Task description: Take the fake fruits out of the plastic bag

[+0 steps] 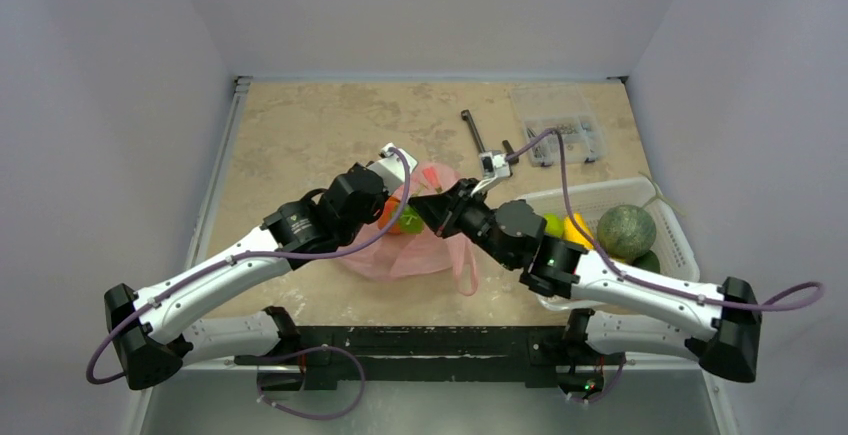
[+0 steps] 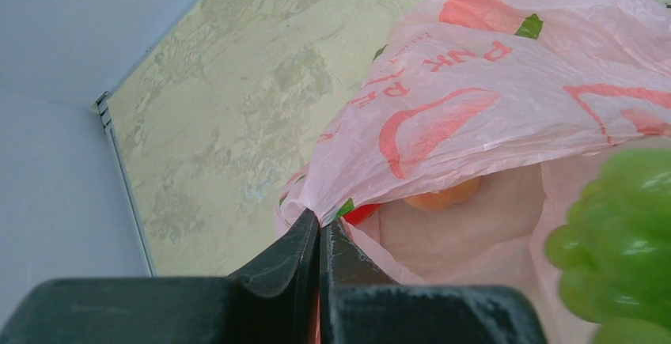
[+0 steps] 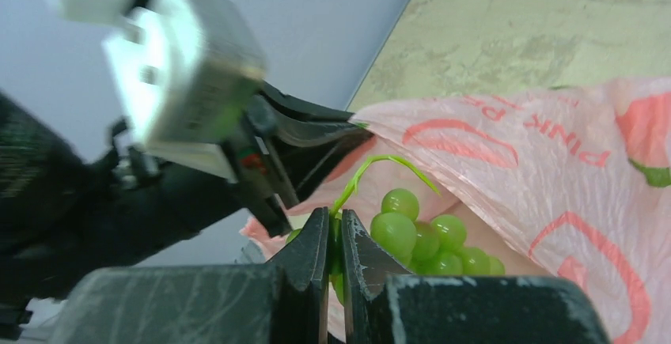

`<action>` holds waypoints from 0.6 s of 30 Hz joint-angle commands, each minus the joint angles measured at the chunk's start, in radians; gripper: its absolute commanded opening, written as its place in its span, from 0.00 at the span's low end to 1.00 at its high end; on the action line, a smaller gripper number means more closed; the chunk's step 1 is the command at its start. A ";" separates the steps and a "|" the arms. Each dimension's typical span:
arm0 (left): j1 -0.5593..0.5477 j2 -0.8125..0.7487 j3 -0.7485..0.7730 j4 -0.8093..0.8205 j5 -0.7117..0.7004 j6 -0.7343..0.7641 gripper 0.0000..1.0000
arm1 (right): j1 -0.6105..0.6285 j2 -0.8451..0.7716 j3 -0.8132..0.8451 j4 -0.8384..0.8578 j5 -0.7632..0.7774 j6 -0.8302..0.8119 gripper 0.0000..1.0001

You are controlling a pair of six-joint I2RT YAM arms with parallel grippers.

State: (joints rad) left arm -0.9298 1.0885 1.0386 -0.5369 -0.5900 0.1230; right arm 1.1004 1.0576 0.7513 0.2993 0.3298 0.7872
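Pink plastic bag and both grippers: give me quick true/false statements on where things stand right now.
1. The left gripper pinches the thin pink plastic bag at its rim. True.
2. The right gripper hangs open above the green grape bunch. False: it is shut on the bunch's stem.
3. The dull green round melon sits in the white lattice basket. True.
4. The orange-pink peach lies in that basket too. False: it is inside the bag.

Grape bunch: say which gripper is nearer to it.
Right. The right gripper grips the grape bunch by its stem; the left gripper pinches the plastic bag rim beside it.
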 commanded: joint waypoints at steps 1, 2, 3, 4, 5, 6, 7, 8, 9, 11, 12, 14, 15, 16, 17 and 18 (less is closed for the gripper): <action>0.003 -0.013 0.000 0.043 -0.023 -0.010 0.00 | -0.003 -0.128 0.140 -0.202 0.008 -0.141 0.00; 0.003 -0.010 0.001 0.043 -0.021 -0.008 0.00 | -0.002 -0.155 0.161 -0.248 0.012 -0.162 0.00; 0.004 -0.005 0.005 0.040 -0.022 -0.009 0.00 | -0.002 -0.180 0.180 -0.285 0.025 -0.178 0.00; 0.003 0.000 0.008 0.034 -0.021 -0.011 0.00 | -0.002 -0.207 0.195 -0.326 0.051 -0.192 0.00; 0.003 0.004 0.011 0.029 -0.019 -0.014 0.00 | -0.002 -0.232 0.210 -0.374 0.093 -0.203 0.00; 0.003 0.006 0.013 0.026 -0.017 -0.014 0.00 | -0.002 -0.252 0.225 -0.419 0.144 -0.211 0.00; 0.003 0.008 0.015 0.024 -0.015 -0.015 0.00 | -0.001 -0.273 0.238 -0.476 0.227 -0.216 0.00; 0.003 0.008 0.017 0.022 -0.015 -0.014 0.00 | -0.002 -0.289 0.247 -0.529 0.280 -0.215 0.00; 0.003 0.009 0.017 0.022 -0.017 -0.013 0.00 | -0.002 -0.309 0.250 -0.578 0.377 -0.211 0.00; 0.002 0.009 0.017 0.022 -0.019 -0.010 0.00 | -0.003 -0.339 0.248 -0.684 0.507 -0.198 0.00; 0.003 0.008 0.017 0.023 -0.019 -0.010 0.00 | -0.003 -0.351 0.243 -0.719 0.575 -0.190 0.00; 0.002 0.009 0.018 0.022 -0.020 -0.008 0.00 | -0.003 -0.359 0.240 -0.852 0.714 -0.112 0.00; 0.002 0.009 0.019 0.021 -0.021 -0.008 0.00 | -0.003 -0.356 0.242 -0.927 0.777 -0.054 0.00; 0.002 0.008 0.019 0.020 -0.021 -0.007 0.00 | -0.004 -0.354 0.243 -1.000 0.824 0.013 0.00; 0.002 0.006 0.018 0.021 -0.022 -0.007 0.00 | -0.005 -0.346 0.242 -1.068 0.867 0.079 0.00; 0.002 0.006 0.019 0.020 -0.020 -0.007 0.00 | -0.010 -0.338 0.236 -1.138 0.898 0.149 0.00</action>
State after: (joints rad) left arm -0.9298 1.0996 1.0374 -0.5400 -0.5922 0.1230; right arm 1.0981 0.6907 0.9771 -0.4877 0.9337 0.7010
